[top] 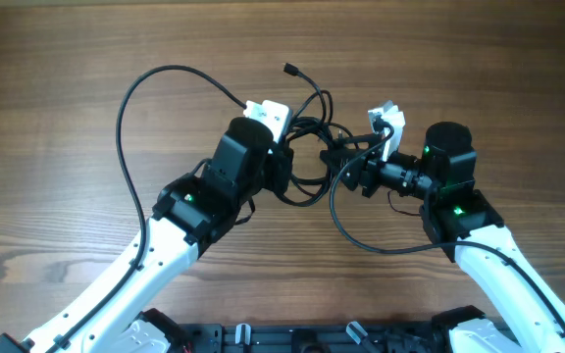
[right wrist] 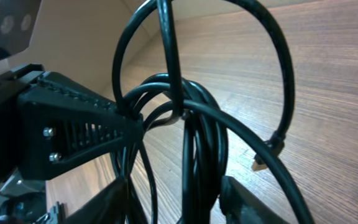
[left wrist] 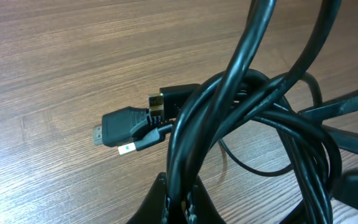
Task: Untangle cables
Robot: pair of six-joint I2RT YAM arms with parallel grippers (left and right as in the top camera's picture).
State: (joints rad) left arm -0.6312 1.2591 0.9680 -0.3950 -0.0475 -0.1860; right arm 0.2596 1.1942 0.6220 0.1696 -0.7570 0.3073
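Note:
The black cables lie knotted in a bundle between my two arms. One long loop swings out to the left, another hangs toward the front, and a plug end points to the back. My left gripper is shut at the cables, beside two plug connectors. My right gripper stands around several strands of the cables. Its jaws are apart, and wood shows between the strands. The left gripper's black finger is close by.
The wooden table lies all round the bundle. A small plug tip hangs above the wood to the right of the bundle. The arm bases sit at the front edge.

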